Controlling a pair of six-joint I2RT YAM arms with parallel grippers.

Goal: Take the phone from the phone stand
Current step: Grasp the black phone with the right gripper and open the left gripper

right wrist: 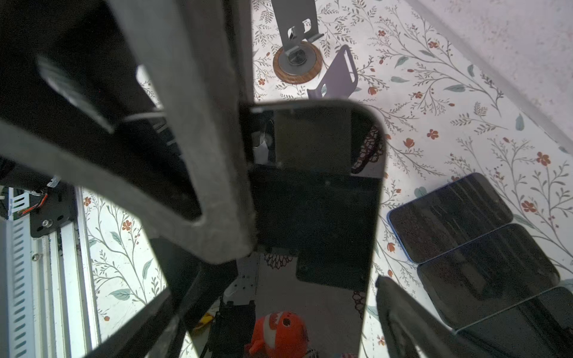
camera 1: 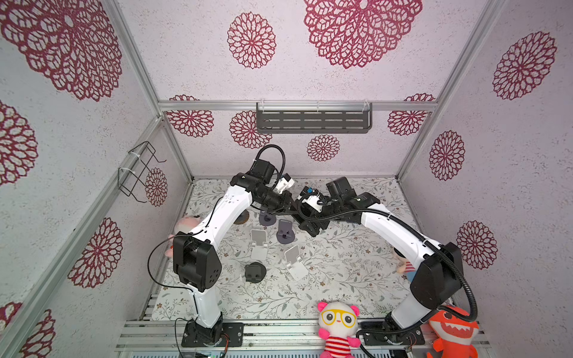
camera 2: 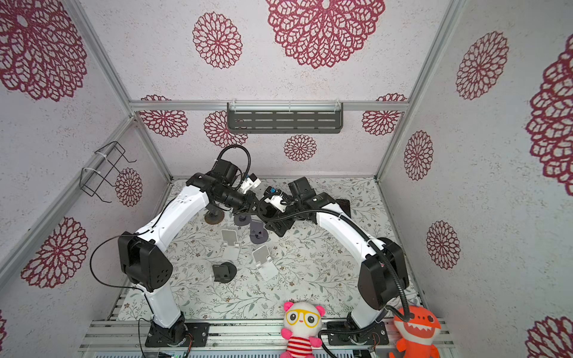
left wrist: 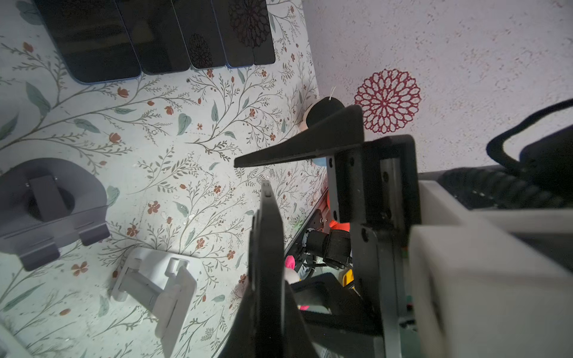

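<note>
A black phone (right wrist: 316, 201) hangs in the air above the mat, off every phone stand. My left gripper (left wrist: 269, 279) is shut on it, one finger on each face; the phone (left wrist: 268, 217) shows edge-on in the left wrist view. In the right wrist view a left finger (right wrist: 217, 173) lies across the glossy screen. My right gripper (right wrist: 279, 313) is open wide, a finger beside each long edge of the phone, with a thin strip of mat between one finger (right wrist: 403, 313) and the edge. In both top views the two grippers (camera 1: 293, 210) (camera 1: 310, 224) meet at the back middle.
Several empty stands sit below: grey-purple ones (camera 1: 284, 232) (camera 1: 266, 217), white ones (camera 1: 259, 245) (camera 1: 294, 263), a black one (camera 1: 255, 272) and one on a wooden base (right wrist: 296, 63). Several phones (right wrist: 449, 217) lie flat in a row at the back right. Plush toys (camera 1: 338, 328) line the front rail.
</note>
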